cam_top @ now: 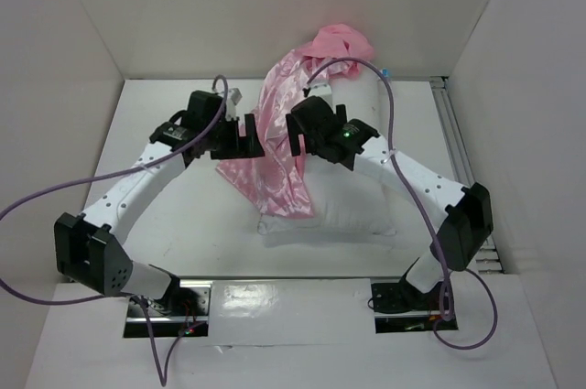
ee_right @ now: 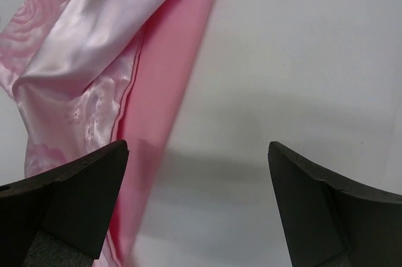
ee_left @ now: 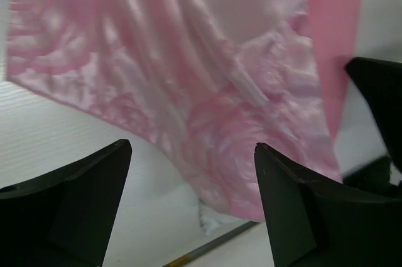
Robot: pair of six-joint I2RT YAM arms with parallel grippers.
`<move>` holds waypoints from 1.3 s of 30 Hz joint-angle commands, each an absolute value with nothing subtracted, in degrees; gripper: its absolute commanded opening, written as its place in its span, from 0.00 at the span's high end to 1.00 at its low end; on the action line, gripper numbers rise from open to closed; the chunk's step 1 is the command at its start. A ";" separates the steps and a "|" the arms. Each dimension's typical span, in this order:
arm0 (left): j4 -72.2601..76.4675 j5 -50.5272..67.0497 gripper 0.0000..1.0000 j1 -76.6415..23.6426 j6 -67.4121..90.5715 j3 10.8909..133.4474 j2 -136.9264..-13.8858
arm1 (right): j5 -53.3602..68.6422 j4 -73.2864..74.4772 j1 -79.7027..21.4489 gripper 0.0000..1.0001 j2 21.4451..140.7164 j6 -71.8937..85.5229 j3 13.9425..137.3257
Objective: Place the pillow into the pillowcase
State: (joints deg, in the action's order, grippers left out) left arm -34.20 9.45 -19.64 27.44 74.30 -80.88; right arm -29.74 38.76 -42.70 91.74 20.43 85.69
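Hovering over the left side of the pillowcase (cam_top: 275,151), the left gripper (cam_top: 244,135) has its jaws spread wide, gripping nothing. The pink satin runs from the far wall toward the near side, draped over the left part of the pillow (cam_top: 352,206). Above it, the right gripper (cam_top: 295,138) is equally wide and empty.

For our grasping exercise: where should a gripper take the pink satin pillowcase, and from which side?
Probably the loose left edge of the pillowcase, spilling past the pillow with nothing on it; come from the left, where the open left gripper hovers.
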 commanded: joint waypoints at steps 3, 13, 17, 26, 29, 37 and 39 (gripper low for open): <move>-26.81 16.35 0.05 -26.53 34.00 72.86 -82.08 | -29.45 43.94 -43.15 0.01 85.52 21.78 82.54; -26.71 16.35 0.85 -32.43 34.11 79.79 -92.98 | -22.51 45.18 -38.07 0.01 77.61 26.19 72.87; -32.76 12.75 1.00 -28.76 32.08 87.26 -92.12 | -15.49 40.00 -35.34 0.01 76.99 26.81 67.34; -38.84 13.45 1.00 -19.43 29.80 101.42 -84.38 | -26.77 42.96 -29.98 1.00 81.12 31.90 67.58; -40.16 13.97 1.00 -14.87 29.27 104.31 -83.85 | -33.30 49.54 -23.93 1.00 77.71 31.30 71.96; -38.14 9.40 1.00 -0.72 32.87 102.83 -80.16 | -34.58 48.44 -7.39 0.25 64.78 22.87 75.50; -38.14 12.81 1.00 0.87 33.49 103.35 -80.16 | -21.67 45.02 -7.38 0.00 64.78 20.05 76.98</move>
